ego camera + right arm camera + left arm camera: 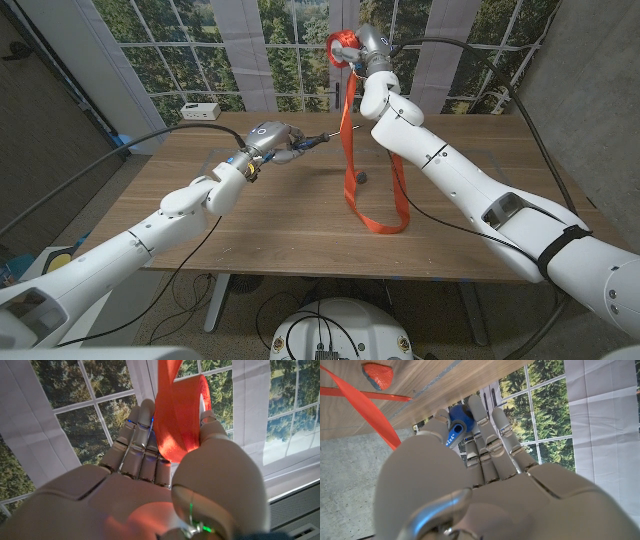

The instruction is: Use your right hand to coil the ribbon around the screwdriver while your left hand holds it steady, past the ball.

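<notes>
My left hand (270,142) hovers over the table's (250,225) back middle and grips a blue-handled screwdriver (305,144), shaft pointing right towards the ribbon. In the left wrist view the blue handle (456,424) sits between the fingers (487,435). My right hand (368,48) is raised high above the far edge, holding a roll of orange ribbon (343,46). The ribbon (349,150) hangs straight down past the screwdriver tip and ends in a loop on the table (380,222). Whether it touches the shaft I cannot tell. A small reddish ball (377,374) lies by the ribbon.
A white box (200,110) stands at the table's back left corner. A black cable (445,222) trails over the table on the right. Windows close off the far side behind the table.
</notes>
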You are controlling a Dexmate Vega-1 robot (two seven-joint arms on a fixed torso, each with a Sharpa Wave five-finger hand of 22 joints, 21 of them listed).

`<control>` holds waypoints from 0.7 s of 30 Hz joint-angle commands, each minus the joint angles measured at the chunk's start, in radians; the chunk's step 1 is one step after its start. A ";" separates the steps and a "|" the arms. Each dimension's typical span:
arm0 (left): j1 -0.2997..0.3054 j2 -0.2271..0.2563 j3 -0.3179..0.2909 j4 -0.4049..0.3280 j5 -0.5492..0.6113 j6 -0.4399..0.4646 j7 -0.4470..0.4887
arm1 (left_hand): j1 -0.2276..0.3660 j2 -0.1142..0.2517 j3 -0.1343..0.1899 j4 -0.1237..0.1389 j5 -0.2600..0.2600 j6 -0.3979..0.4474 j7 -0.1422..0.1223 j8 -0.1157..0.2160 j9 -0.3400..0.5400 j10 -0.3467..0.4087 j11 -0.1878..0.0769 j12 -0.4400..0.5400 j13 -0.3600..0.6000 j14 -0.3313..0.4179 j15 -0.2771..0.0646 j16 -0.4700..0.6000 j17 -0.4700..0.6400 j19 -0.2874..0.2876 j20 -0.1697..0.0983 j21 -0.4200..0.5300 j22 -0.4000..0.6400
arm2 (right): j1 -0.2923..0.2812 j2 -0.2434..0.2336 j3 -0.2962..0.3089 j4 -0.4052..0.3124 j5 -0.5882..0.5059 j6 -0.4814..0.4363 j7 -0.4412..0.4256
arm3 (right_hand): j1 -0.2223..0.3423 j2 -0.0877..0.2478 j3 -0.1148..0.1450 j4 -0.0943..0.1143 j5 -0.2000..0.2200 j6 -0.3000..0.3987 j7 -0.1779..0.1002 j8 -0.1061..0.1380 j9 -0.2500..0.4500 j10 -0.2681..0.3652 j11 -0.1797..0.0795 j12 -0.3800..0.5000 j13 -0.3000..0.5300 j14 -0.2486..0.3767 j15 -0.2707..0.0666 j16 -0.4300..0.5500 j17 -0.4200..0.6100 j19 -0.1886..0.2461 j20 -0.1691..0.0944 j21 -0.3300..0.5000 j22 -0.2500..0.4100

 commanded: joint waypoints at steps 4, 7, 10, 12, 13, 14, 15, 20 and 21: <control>0.054 0.015 -0.052 -0.019 -0.078 -0.039 0.043 | 0.084 0.090 0.061 -0.022 0.025 0.145 -0.090 0.066 0.062 0.179 -0.165 0.005 0.177 0.033 -0.055 -0.005 0.004 -0.005 0.002 0.006 0.000 | 0.036 -0.014 -0.013 0.045 0.095 -0.127 -0.033 | 0.121 0.117 0.004 -0.002 0.006 0.167 -0.051 0.192 0.127 0.085 -0.064 0.082 0.100 0.027 -0.120 0.008 -0.002 -0.001 0.000 0.015 0.000; 0.065 0.013 -0.069 -0.015 -0.123 -0.070 0.049 | 0.084 0.090 0.062 -0.022 0.024 0.146 -0.090 0.066 0.063 0.177 -0.166 0.005 0.179 0.033 -0.055 -0.006 0.005 -0.004 0.001 0.007 0.000 | 0.038 -0.020 -0.017 0.048 0.107 -0.144 -0.037 | 0.122 0.117 0.004 -0.003 0.006 0.168 -0.050 0.190 0.124 0.086 -0.063 0.081 0.098 0.027 -0.119 0.010 -0.002 -0.001 0.001 0.017 -0.001; 0.071 0.013 -0.075 -0.018 -0.134 -0.076 0.049 | 0.083 0.090 0.062 -0.022 0.024 0.147 -0.090 0.066 0.063 0.177 -0.165 0.005 0.182 0.034 -0.055 -0.006 0.006 -0.005 0.001 0.007 0.000 | 0.035 -0.023 -0.013 0.044 0.125 -0.146 -0.045 | 0.122 0.118 0.004 -0.003 0.006 0.166 -0.049 0.191 0.126 0.087 -0.061 0.081 0.096 0.027 -0.119 0.012 -0.003 -0.002 0.001 0.019 -0.001; 0.074 0.018 -0.069 -0.037 -0.089 -0.035 0.040 | 0.083 0.090 0.062 -0.022 0.024 0.147 -0.092 0.066 0.063 0.177 -0.166 0.005 0.181 0.034 -0.055 -0.007 0.006 -0.006 0.002 0.007 0.000 | 0.031 -0.034 -0.017 0.027 0.125 -0.144 -0.053 | 0.123 0.117 0.003 -0.003 0.006 0.166 -0.049 0.191 0.126 0.088 -0.060 0.081 0.095 0.027 -0.117 0.012 -0.004 -0.003 0.001 0.020 -0.001; 0.073 0.021 -0.064 -0.044 -0.070 -0.020 0.032 | 0.084 0.090 0.062 -0.022 0.024 0.147 -0.091 0.066 0.064 0.175 -0.167 0.004 0.182 0.033 -0.055 -0.007 0.006 -0.006 0.002 0.007 0.000 | 0.030 -0.042 -0.019 0.015 0.125 -0.143 -0.053 | 0.123 0.116 0.003 -0.004 0.006 0.167 -0.047 0.190 0.126 0.088 -0.060 0.082 0.096 0.027 -0.116 0.013 -0.004 -0.003 0.001 0.021 -0.001; 0.073 0.022 -0.059 -0.053 -0.049 0.002 0.023 | 0.084 0.090 0.062 -0.023 0.024 0.148 -0.090 0.066 0.063 0.177 -0.165 0.004 0.182 0.033 -0.055 -0.007 0.007 -0.005 0.001 0.008 0.000 | 0.027 -0.043 -0.016 0.005 0.128 -0.142 -0.059 | 0.123 0.117 0.003 -0.003 0.006 0.167 -0.047 0.191 0.126 0.088 -0.060 0.081 0.095 0.027 -0.117 0.014 -0.004 -0.003 0.001 0.022 -0.002; 0.072 0.020 -0.056 -0.053 -0.037 0.008 0.028 | 0.084 0.090 0.063 -0.023 0.024 0.147 -0.091 0.066 0.065 0.177 -0.165 0.004 0.182 0.034 -0.055 -0.008 0.007 -0.005 0.001 0.007 0.000 | 0.020 -0.051 -0.015 -0.013 0.128 -0.134 -0.064 | 0.123 0.117 0.003 -0.003 0.006 0.167 -0.047 0.191 0.126 0.089 -0.060 0.081 0.094 0.026 -0.117 0.014 -0.004 -0.004 0.001 0.022 -0.002; 0.072 0.016 -0.055 -0.062 -0.033 0.025 0.019 | 0.083 0.090 0.063 -0.023 0.024 0.145 -0.091 0.065 0.066 0.177 -0.165 0.002 0.182 0.034 -0.055 -0.009 0.008 -0.006 0.002 0.008 0.000 | -0.004 -0.082 -0.005 -0.079 0.131 -0.121 -0.076 | 0.124 0.118 0.003 -0.004 0.006 0.169 -0.047 0.190 0.124 0.087 -0.060 0.082 0.096 0.027 -0.118 0.016 -0.007 -0.005 0.001 0.026 -0.002; 0.072 0.014 -0.051 -0.069 -0.010 0.050 0.016 | 0.083 0.091 0.063 -0.022 0.024 0.144 -0.086 0.064 0.067 0.177 -0.163 0.002 0.183 0.034 -0.055 -0.009 0.009 -0.010 0.003 0.007 0.000 | -0.027 -0.083 0.017 -0.102 0.140 -0.108 -0.099 | 0.124 0.117 0.002 -0.004 0.006 0.168 -0.047 0.189 0.124 0.086 -0.062 0.083 0.098 0.028 -0.117 0.015 -0.010 -0.005 0.001 0.027 -0.003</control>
